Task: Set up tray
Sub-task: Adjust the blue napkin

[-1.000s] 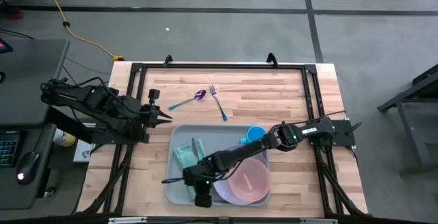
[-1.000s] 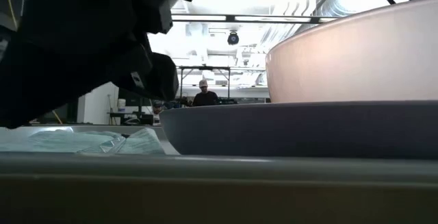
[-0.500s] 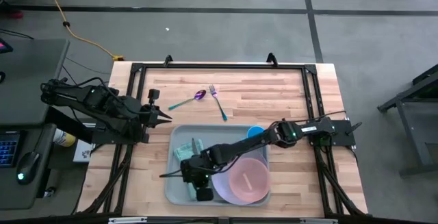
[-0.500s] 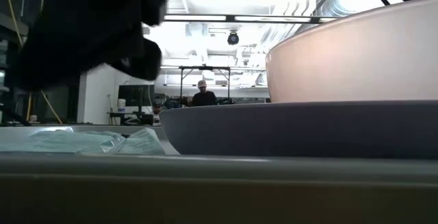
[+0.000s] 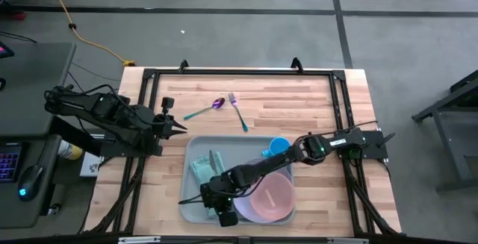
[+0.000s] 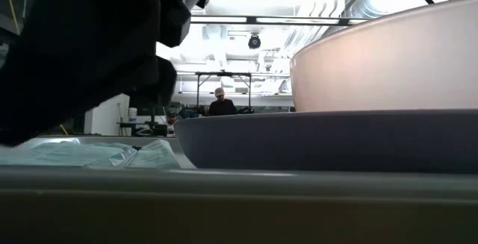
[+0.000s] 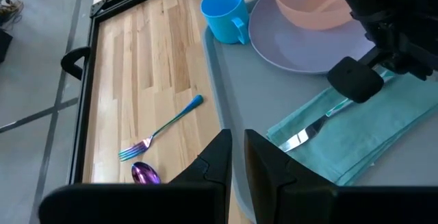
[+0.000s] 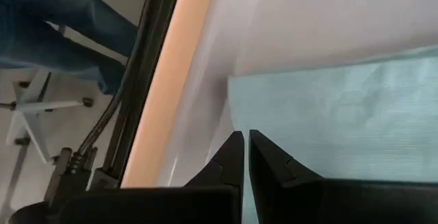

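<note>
tray (image 5: pixel 196 203) sits on the near half of the wooden table (image 5: pixel 299 106), centred between the two arms. in it: teal napkin (image 5: pixel 203 168) on the left side with a knife (image 7: pixel 316 127) lying on it, lavender plate (image 5: pixel 258 208) on the right with a pink bowl (image 5: pixel 270 194) on top, blue cup (image 5: pixel 278 147) at the far right corner just beside the plate.

right gripper (image 5: pixel 217 208) reaches across the tray from the right, arm passing over the plate, tip low over the tray's near-left area by the near edge of the napkin. fingers (image 8: pixel 233 157) pressed together, nothing between them.

left gripper (image 5: pixel 179 128) waits off the tray's far-left corner, above bare table. fingers (image 7: pixel 217 157) show a narrow gap, nothing held.

on the table far of the tray: spoon (image 5: pixel 203 110) with purple bowl and teal handle, fork (image 5: pixel 238 111) with blue handle just to its right, heads near each other, not touching the tray.

low view: tray rim (image 6: pixel 239 199) fills the near edge, plate and bowl on the right, a person (image 6: pixel 222 104) far back in the room.
</note>
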Motion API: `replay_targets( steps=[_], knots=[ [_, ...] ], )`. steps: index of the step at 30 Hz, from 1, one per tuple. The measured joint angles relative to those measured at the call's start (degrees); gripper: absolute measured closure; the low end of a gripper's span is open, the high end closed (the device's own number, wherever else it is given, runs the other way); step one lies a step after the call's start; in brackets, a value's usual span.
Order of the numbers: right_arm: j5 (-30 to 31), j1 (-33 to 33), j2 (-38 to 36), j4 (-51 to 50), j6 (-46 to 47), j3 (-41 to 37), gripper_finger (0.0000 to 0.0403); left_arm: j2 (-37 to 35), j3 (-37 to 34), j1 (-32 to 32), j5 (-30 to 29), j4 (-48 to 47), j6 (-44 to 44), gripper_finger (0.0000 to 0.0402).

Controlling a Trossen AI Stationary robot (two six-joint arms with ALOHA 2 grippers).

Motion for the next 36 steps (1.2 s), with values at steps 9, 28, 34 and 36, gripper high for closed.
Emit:
replay_targets(
  steps=[9, 28, 34, 36],
  knots=[
    [0.4, 0.1, 0.2, 4.9, 0.9, -0.7, 0.0403, 0.0, 0.0, 0.0, 0.0, 0.0, -0.3, 0.0330],
    [0.5, -0.3, 2.8, 6.3, 1.0, -0.7, 0.0403, 0.0, 0.0, 0.0, -0.1, 0.0, -0.4, 0.0330],
    [0.3, -0.3, 3.3, 8.9, 1.8, -0.7, 0.0403, 0.0, 0.0, 0.0, -0.1, 0.0, -0.4, 0.0330],
    [0.6, -0.5, 3.3, 10.0, 1.7, -0.7, 0.0403, 0.0, 0.0, 0.0, -0.1, 0.0, -0.4, 0.0330]
  ],
)
